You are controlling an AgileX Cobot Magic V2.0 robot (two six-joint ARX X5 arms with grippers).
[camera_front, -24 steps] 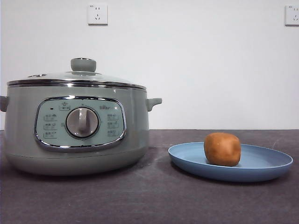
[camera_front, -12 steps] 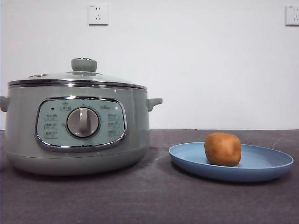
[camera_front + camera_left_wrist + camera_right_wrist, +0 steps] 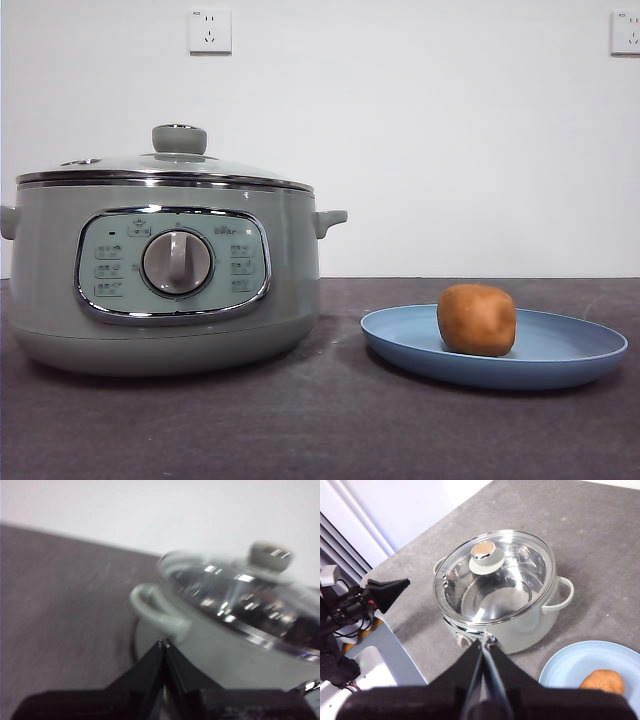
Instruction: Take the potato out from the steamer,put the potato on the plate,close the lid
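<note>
Where a dark grey matte tabletop [image 3: 320, 420] meets a plain white wall [image 3: 450, 150] with sockets [image 3: 210, 30], the sage-green steamer [image 3: 165, 270] stands under its domed glass lid [image 3: 165, 165]. Beside it, the matte orange-brown potato [image 3: 477, 319] rests on the shallow light-blue plate [image 3: 560, 350]. Left gripper [image 3: 164, 644] and right gripper [image 3: 485, 639] both have jaws pressed together, empty.

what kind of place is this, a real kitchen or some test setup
Probably a lab test bench, not a kitchen: a sage-green electric steamer and a light-blue plate sit on a bare dark grey table against a blank white wall with sockets, and the right wrist view shows robot hardware.
</note>
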